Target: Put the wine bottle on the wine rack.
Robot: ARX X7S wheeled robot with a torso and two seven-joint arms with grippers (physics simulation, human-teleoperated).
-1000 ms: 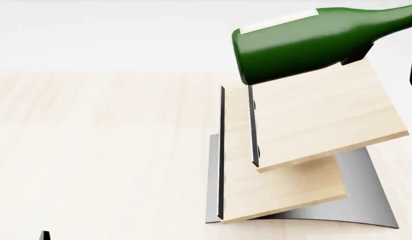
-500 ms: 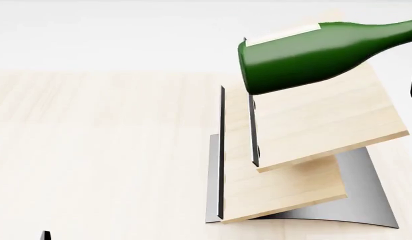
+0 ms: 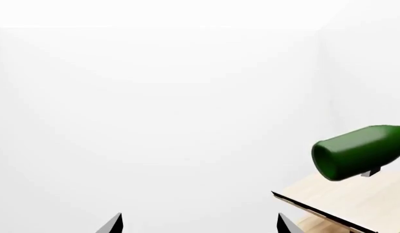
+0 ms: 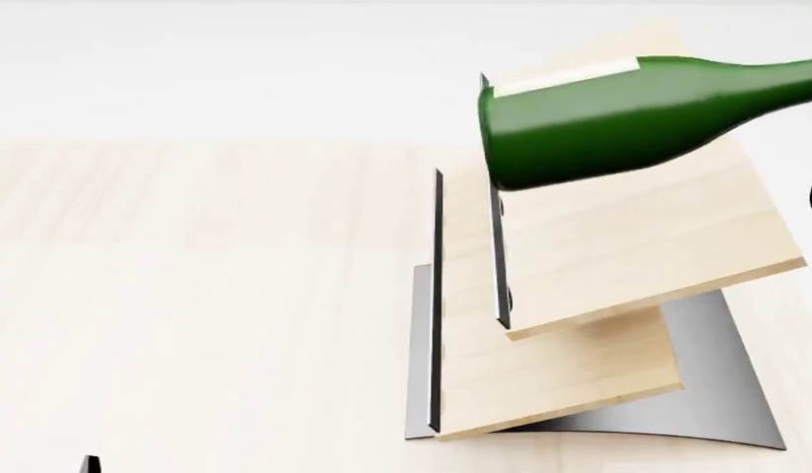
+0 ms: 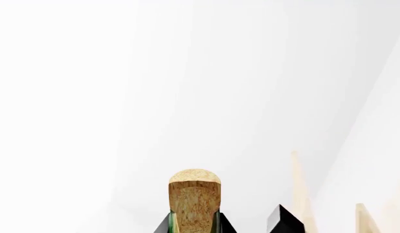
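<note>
Bottle (image 4: pixel 617 123), lying sideways, has sunk closer to the rack (image 4: pixel 617 256)'s upper board over 1 second; right jaws grasp its neck, left jaws released.

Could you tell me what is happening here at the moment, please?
The robot is carrying the wine bottle, lying almost on its side, above the upper board of the wine rack. The right end effector holds it near the corked neck. It looks not yet set down. The left end effector is open, empty and off to the side.
</note>
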